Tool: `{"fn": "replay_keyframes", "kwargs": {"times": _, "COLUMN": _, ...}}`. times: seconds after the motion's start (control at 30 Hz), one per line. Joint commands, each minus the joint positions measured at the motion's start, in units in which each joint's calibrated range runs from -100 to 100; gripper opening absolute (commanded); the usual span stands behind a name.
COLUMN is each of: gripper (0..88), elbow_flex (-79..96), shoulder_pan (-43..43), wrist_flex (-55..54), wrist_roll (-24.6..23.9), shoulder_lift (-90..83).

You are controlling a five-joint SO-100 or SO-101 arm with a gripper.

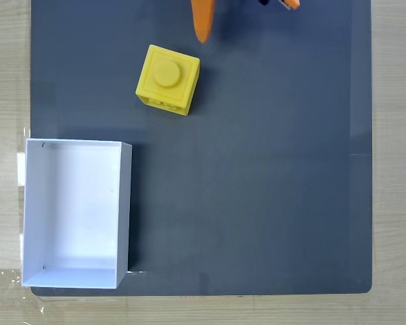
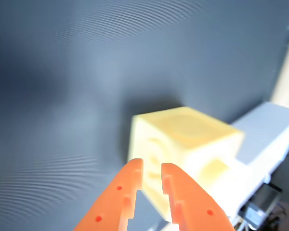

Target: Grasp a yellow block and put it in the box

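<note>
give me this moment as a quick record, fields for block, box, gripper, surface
block: yellow block upright, stud up, on the mat, apart from the box
box: white box empty, at the mat's lower left in the fixed view
gripper: orange gripper fingers nearly together, holding nothing, just short of the block
surface: dark grey mat on a wooden table
stage: block not yet grasped
</note>
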Motion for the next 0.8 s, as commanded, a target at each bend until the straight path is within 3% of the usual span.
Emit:
{"fn": "replay_keyframes", "kwargs": {"times": 0.0, "gripper": 4.9, "elbow_flex": -11.42, "shoulder_pan": -0.4, "wrist_flex": -5.87, "wrist_roll": -0.23, "shoulder_lift": 12.34}}
{"fn": "replay_keyframes", "kwargs": {"times": 0.17, "gripper": 5.1, "elbow_flex": -27.52, "shoulder_pan": -1.83, "wrist_flex": -5.69, "wrist_roll": -0.29, "shoulder_lift": 29.88}}
{"fn": "replay_keyframes", "kwargs": {"times": 0.33, "gripper": 5.1, "elbow_flex": -44.16, "shoulder_pan": -1.41, "wrist_flex": 2.86, "wrist_roll": -0.81, "shoulder_lift": 43.69}}
{"fn": "replay_keyframes", "kwargs": {"times": 0.43, "gripper": 5.2, "elbow_flex": -52.66, "shoulder_pan": 1.62, "wrist_flex": 7.57, "wrist_roll": -3.44, "shoulder_lift": 51.07}}
{"fn": "replay_keyframes", "kwargs": {"times": 0.63, "gripper": 5.2, "elbow_flex": -68.95, "shoulder_pan": 8.61, "wrist_flex": 14.99, "wrist_roll": -3.59, "shoulder_lift": 63.78}}
{"fn": "replay_keyframes", "kwargs": {"times": 0.77, "gripper": 13.9, "elbow_flex": -75.46, "shoulder_pan": 12.4, "wrist_flex": 20.83, "wrist_roll": -3.49, "shoulder_lift": 69.71}}
